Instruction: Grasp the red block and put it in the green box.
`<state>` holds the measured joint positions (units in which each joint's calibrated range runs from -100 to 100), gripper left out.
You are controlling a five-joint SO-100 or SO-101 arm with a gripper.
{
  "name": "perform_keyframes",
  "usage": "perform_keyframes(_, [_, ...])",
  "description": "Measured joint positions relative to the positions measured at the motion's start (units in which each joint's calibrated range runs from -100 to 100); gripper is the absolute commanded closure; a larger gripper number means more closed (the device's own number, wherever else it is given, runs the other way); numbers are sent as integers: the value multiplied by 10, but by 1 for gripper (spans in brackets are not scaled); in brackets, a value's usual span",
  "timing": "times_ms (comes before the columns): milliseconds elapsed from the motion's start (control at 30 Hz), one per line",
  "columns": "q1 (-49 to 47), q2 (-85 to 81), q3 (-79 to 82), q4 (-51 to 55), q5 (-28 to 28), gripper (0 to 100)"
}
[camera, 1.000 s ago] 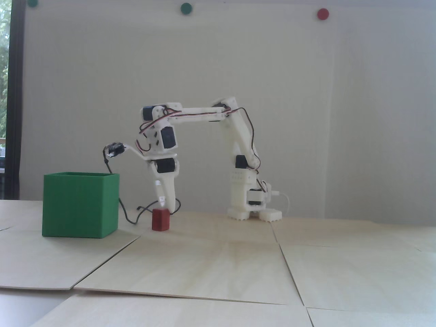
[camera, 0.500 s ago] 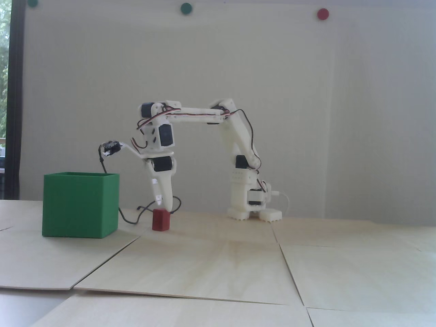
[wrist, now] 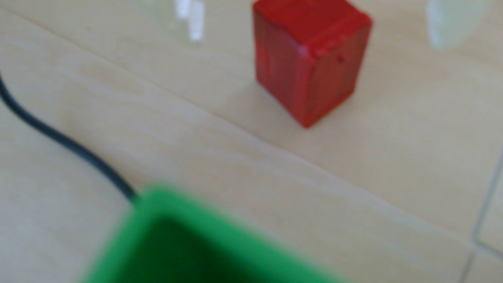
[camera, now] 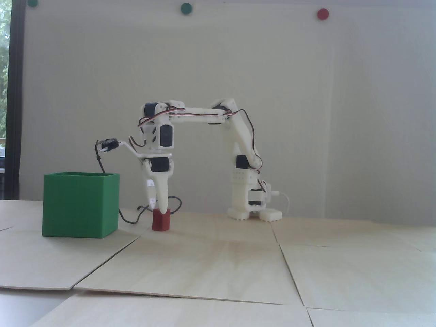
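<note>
The block [camera: 160,220] stands upright on the worktop [camera: 218,259], just beside the box [camera: 80,205] but apart from it, on the box's right in the fixed view. It is not lifted, so no part of the transfer is done yet.

The hand [camera: 157,208] points straight down over the block, its tips at the block's top. In the wrist view the block [wrist: 310,60] sits between 2 pale fingers [wrist: 451,24], 1 on each side, with clear gaps to both, so the hand is partly open and holds nothing. The box [wrist: 206,236] shows a dark interior with nothing visible in it, though only a corner shows and it is blurred.

What is left, as I judge it: lower a little further, close on the block, lift it above the box rim, carry it across and release. A black cable [wrist: 62,141] lies by the box corner, near that path.
</note>
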<state>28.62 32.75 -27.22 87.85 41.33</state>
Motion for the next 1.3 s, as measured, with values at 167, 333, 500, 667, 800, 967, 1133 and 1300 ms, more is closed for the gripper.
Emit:
perform_keyframes(167, [-4,8,0,0,0,99])
perform_keyframes(333, [-8,9,0,0,0,97])
perform_keyframes(500, [-8,9,0,-2,0,96])
perform_keyframes(667, [-8,9,0,-5,0,80])
perform_keyframes(800, [-8,9,0,-5,18,60])
perform_keyframes(967, [-8,9,0,-5,46,53])
perform_keyframes(1133, [-8,9,0,-5,52,60])
perform_keyframes(1300, [-14,29,0,-5,52,66])
